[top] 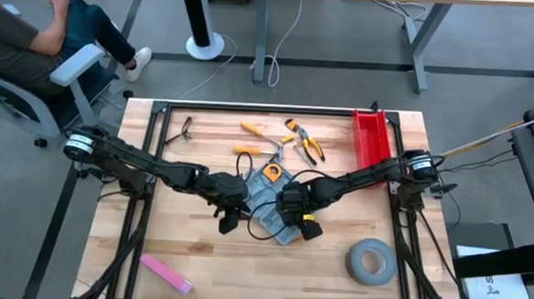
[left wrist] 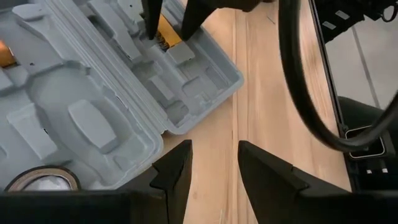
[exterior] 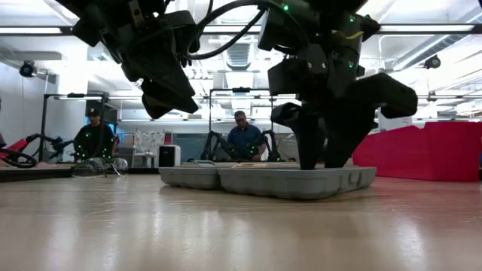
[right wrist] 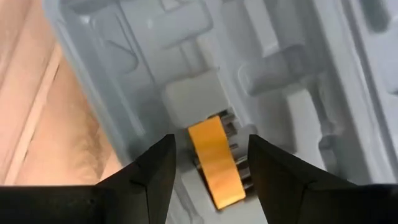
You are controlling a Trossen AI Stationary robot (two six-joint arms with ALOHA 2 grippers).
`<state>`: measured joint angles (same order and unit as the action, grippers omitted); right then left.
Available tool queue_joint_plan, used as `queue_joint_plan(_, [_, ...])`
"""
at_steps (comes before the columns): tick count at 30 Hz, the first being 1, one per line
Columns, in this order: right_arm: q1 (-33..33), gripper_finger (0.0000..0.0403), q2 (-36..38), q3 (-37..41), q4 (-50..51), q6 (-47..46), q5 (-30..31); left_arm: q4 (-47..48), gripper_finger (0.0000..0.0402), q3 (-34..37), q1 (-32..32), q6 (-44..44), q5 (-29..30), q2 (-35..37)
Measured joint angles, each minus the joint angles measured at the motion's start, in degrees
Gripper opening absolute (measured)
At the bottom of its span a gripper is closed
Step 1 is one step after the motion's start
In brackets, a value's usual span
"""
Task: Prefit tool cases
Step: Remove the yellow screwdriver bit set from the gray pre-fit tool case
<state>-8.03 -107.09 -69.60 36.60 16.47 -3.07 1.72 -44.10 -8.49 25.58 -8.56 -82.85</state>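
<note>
Left gripper (top: 229, 223): fingers apart, empty, above bare wood at the case's 9 o'clock.
Tool case (top: 270, 225): open flat, table centre.
Right gripper (top: 305, 227): fingers apart, straddling an orange piece (right wrist: 216, 163) in a case recess.
Red bin (top: 370, 138): 1 o'clock of case.

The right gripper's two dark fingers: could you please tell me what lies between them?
In the right wrist view, a small orange-topped tool lies between the right gripper's open fingers, in a recess of the blue-grey plastic tool case.

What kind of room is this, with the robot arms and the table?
Probably a robotics lab or workshop. A wooden workbench holds an open tool case, pliers and a red bin. Beyond it, people sit among more robot arms under ceiling lights.
</note>
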Motion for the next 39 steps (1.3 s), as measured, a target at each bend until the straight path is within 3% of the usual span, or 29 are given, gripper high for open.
queue_joint_plan(21, [0.57,0.0131,-0.52,2.74,-4.36,0.02,0.06,-0.02,0.0137,0.00,-0.09,0.28,-0.05,0.35])
queue_joint_plan(32, [0.55,0.0077,-1.22,1.92,-3.94,-0.46,0.16,0.17,0.0137,0.00,-0.09,0.79,-1.35,0.38])
queue_joint_plan(39, [0.44,0.0078,-1.46,0.04,-1.58,-0.37,1.96,0.53,0.0137,-0.02,-0.09,0.97,-1.46,0.38])
